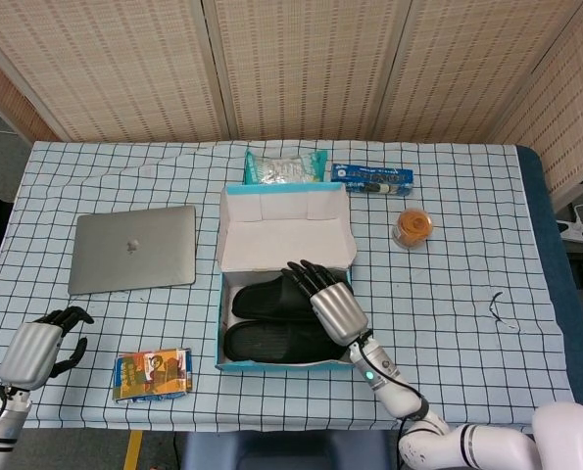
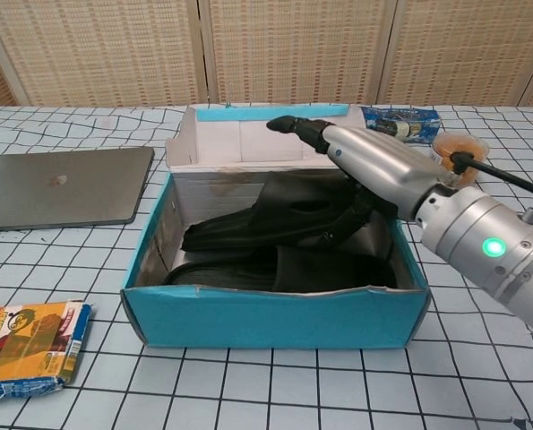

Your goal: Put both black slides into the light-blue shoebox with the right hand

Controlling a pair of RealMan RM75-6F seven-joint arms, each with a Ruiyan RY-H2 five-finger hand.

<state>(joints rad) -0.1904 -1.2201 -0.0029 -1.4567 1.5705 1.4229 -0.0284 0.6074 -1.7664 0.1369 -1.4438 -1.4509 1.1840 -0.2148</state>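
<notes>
Nearby, a laptop (image 1: 133, 249) lies left of the shoebox (image 1: 283, 364).

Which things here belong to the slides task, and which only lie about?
Belong: two black slides, both lying in the light-blue shoebox; right hand above them.

Lie about: laptop, snack packet, plastic bag, blue box, small tub, left hand.
</notes>
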